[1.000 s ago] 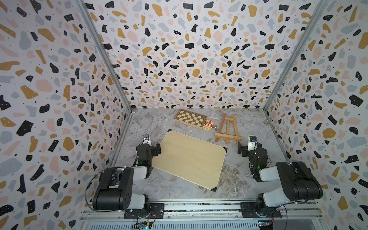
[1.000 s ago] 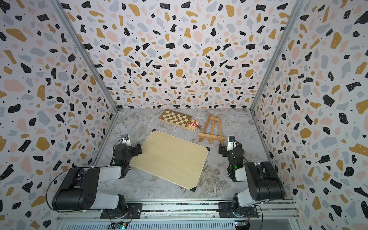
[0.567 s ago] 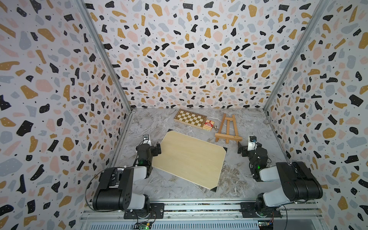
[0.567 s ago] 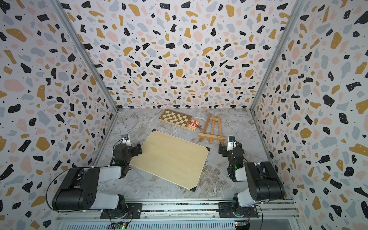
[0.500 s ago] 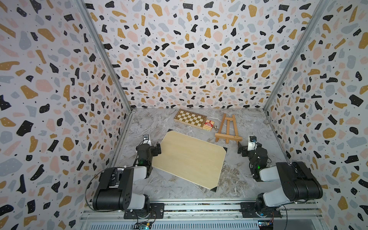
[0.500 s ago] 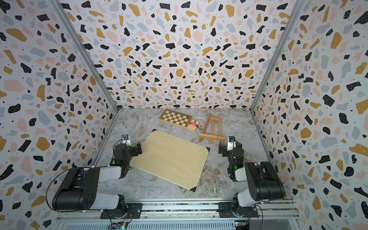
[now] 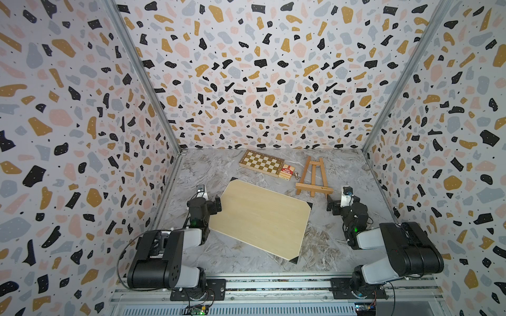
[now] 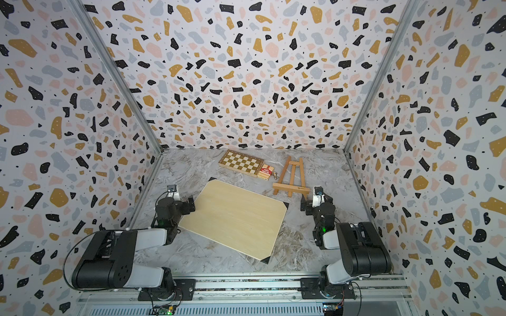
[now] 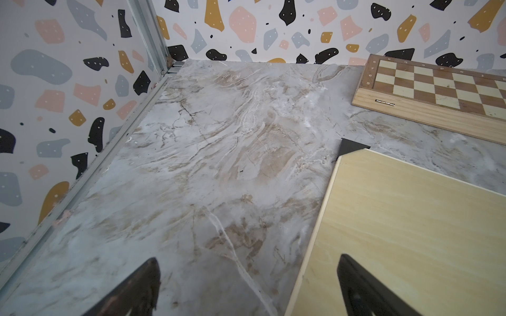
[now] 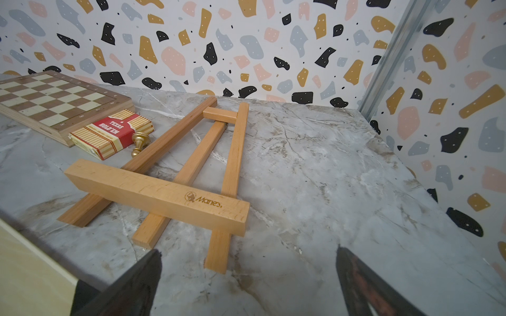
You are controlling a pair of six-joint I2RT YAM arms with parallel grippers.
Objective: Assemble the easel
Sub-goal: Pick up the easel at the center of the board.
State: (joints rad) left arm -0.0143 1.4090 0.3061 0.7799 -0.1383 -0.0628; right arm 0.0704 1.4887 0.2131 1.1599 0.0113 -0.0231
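Observation:
The easel (image 7: 315, 188) (image 8: 291, 188) is a honey-brown wooden A-frame lying flat on the marble table at the back right, its ledge bar toward me. In the right wrist view the easel (image 10: 153, 191) lies just ahead of my right gripper (image 10: 247, 254), which is open and empty, a short way from the leg ends. From above, the right gripper (image 7: 332, 203) sits low beside the ledge bar's right end. My left gripper (image 7: 216, 203) (image 9: 247, 262) is open and empty at the left edge of the pale board, far from the easel.
A large pale board (image 7: 262, 219) (image 9: 410, 232) with black corners lies mid-table between the arms. A chessboard (image 7: 261, 163) (image 10: 54, 101), a red card box (image 7: 286, 172) (image 10: 112, 132) and a small gold piece (image 10: 139, 142) lie left of the easel. Patterned walls enclose three sides.

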